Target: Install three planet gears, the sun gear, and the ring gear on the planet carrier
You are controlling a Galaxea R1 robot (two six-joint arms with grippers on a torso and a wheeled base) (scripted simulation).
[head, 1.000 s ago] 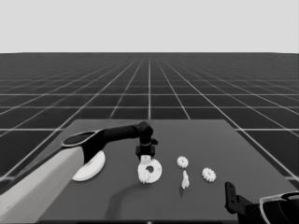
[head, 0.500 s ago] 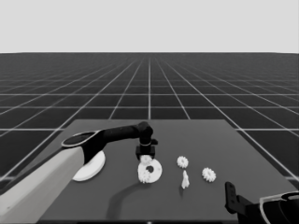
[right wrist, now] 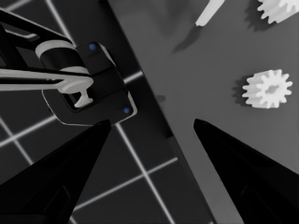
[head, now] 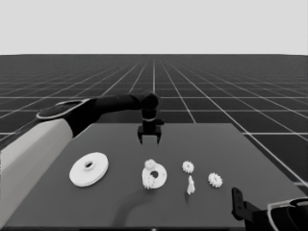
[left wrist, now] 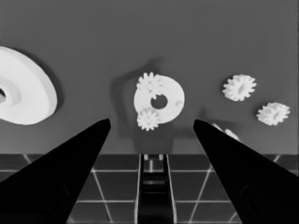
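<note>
Head view shows two gears on the smaller round part; two gears wait. Left end effector hovers above, wide and empty.

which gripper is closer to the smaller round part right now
Left. The left gripper hangs open just beyond the smaller round part, which carries two gears. The right gripper is parked at the table's near right corner, farther off.
</note>
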